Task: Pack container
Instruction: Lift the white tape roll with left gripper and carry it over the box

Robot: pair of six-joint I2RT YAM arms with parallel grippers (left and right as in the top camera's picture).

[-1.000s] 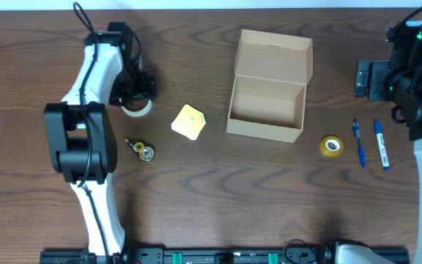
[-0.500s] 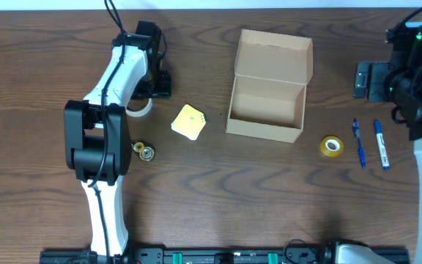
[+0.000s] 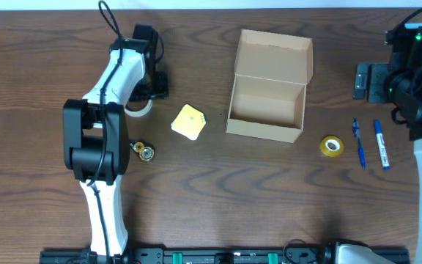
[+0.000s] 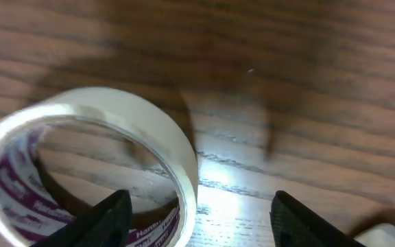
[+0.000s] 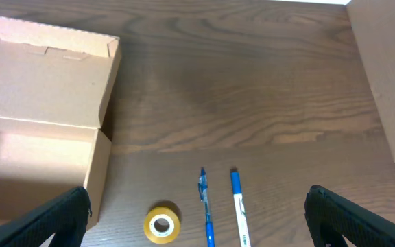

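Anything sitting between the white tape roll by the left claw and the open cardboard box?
Yes: the cream square pad lies flat between the white tape roll and the cardboard box, about on the straight line. Nothing else shows on that stretch. The left claw stands open at the roll.

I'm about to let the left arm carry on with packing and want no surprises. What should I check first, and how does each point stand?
1. Lid of the tan cardboard box open: ok.
2. Inside of the box empty: ok.
3. Wall of the white tape roll between the fingers of the left gripper: ok.
4. Left gripper closed on the roll: not ok, its jaws stand apart.
5. The right gripper open and away from the box: ok.
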